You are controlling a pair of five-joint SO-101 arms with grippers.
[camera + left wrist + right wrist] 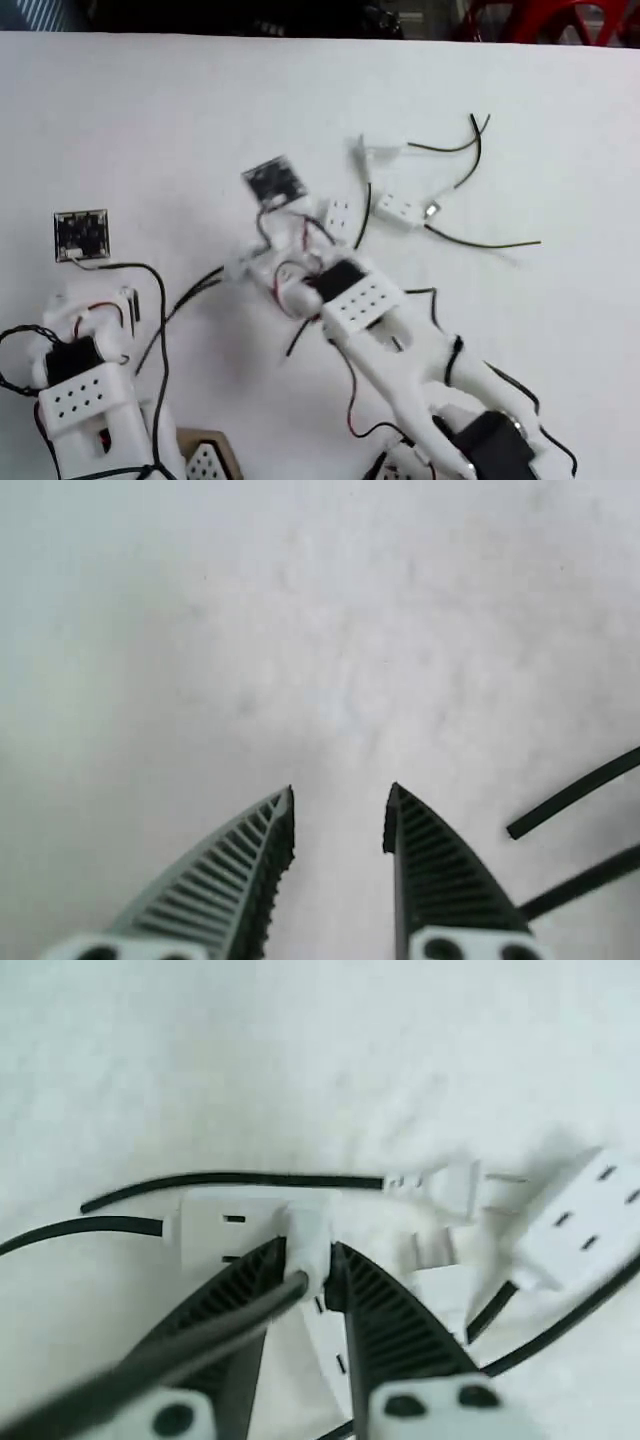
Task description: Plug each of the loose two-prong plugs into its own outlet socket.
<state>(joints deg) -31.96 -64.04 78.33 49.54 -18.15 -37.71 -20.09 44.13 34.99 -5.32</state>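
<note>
— At table (150, 120) centre, the right arm (400, 350) comes in from the lower right. Fingers?
— right gripper (308, 1252) clenched on a white plug (305, 1222), pinched from both sides. A dark wire runs along one finger, can't tell if it's the plug's own
— Where's that plug?
— Butted against the end of a socket block (215, 1230), touching it. Can't tell if the prongs are in. A black cable (90, 1228) leaves the block's other end
— Anything else close by?
— second plug (450, 1185) lies flat just beside it, on its own black lead (250, 1178). Its front end points at a second socket block (590, 1215), near but apart, slots facing up
— From above?
— rear plug (375, 152) lies loose toward the back, right of centre, with a thin black wire (460, 150) curling off it. Two white outlet pieces (400, 210) sit between it and the right arm
— Left side?
— left arm (80, 400) in the near left corner, with its wrist camera board out in front. Another such board is at centre, carried by the right arm
— Left fingers?
— left gripper (340, 798) released, fingers spread over plain table surface, gripping nothing. Two black wire ends (570, 805) lie off to one side, apart from the fingers
</note>
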